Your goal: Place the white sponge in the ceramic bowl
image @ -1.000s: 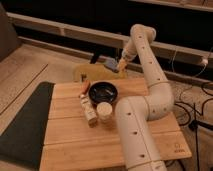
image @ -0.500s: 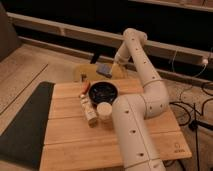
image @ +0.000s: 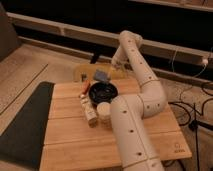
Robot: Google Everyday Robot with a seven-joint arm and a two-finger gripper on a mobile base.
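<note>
The white sponge [image: 101, 76] is a small soft block, so it should be light and springy and will give under a firm squeeze. It is neither fragile nor slippery, and the safest hold looks to be across its two short sides, near the middle, with only gentle pressure. It looks blue with a paler, whitish face turned up and towards the right. It sits just beyond the far rim of the ceramic bowl [image: 100, 95], at the far edge of the wooden table [image: 70, 130]; it hangs in the air. The gripper [image: 110, 69] is just to its right and slightly farther back, at the end of the arm reaching over the bowl, and it is closed on the sponge. The bowl is round, shallow and glossy black, and looks empty. A cream cup [image: 104, 108] and a tall cream carton [image: 90, 114] stand on its near side.
</note>
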